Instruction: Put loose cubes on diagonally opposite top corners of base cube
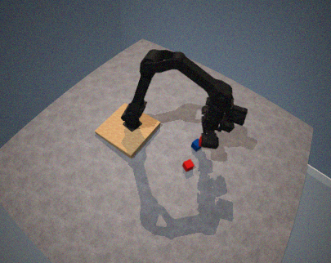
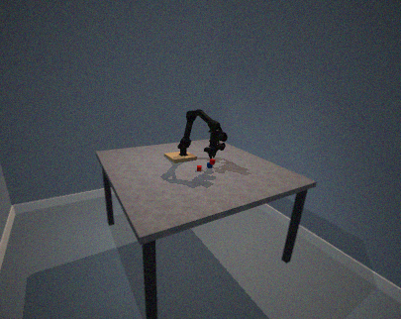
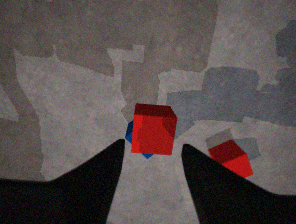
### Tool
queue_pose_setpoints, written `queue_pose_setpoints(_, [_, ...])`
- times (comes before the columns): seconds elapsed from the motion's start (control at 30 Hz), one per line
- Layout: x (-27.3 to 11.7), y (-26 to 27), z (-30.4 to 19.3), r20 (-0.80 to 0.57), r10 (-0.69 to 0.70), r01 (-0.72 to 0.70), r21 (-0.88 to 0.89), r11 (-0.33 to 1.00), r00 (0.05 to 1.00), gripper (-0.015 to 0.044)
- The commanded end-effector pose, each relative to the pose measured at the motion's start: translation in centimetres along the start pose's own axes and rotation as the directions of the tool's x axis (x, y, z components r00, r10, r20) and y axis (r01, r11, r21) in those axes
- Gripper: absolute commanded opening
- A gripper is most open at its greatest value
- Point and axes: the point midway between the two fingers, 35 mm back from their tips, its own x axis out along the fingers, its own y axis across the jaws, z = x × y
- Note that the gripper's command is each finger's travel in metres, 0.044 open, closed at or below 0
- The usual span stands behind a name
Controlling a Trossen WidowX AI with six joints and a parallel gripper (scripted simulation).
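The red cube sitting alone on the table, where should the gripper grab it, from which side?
From straight above, on two opposite side faces of the red cube. It rests flat on the table with sides free, but sits turned relative to the fingers, so rotate the wrist first.

Arm arched, end effector (image 3: pixel 152 150) pointing down, fingers parted.

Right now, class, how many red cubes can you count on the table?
2. One red cube sits on the blue cube, untouched between the sides of the open end effector; the other lies on the table, off to one side. None seems hidden.
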Motion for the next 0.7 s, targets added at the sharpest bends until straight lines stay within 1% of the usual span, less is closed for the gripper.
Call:
queue_pose_setpoints(0.0, [-0.5, 0.0, 0.1, 0.003, -0.001, 0.001, -0.002, 1.000, 1.000, 0.0205])
queue_pose_setpoints(0.03, [-0.5, 0.0, 0.1, 0.003, -0.001, 0.001, -0.002, 1.000, 1.000, 0.0205])
queue_pose_setpoints(0.1, [-0.4, -0.5, -0.1, 0.002, -0.001, 0.001, -0.022, 1.000, 1.000, 0.0258])
queue_pose_setpoints(0.13, [-0.6, -1.0, -0.2, 0.002, -0.001, 0.001, -0.050, 0.999, 1.000, 0.0265])
queue_pose_setpoints(0.37, [-2.4, -5.6, -2.0, 0.002, -0.004, 0.005, -0.282, 0.959, 1.000, 0.0265])
queue_pose_setpoints(0.6, [-4.3, -9.8, -4.6, 0.000, -0.007, 0.006, -0.499, 0.866, 1.000, 0.0265])
queue_pose_setpoints(0.67, [-4.6, -10.5, -5.2, -0.001, -0.007, 0.006, -0.537, 0.843, 1.000, 0.0265])
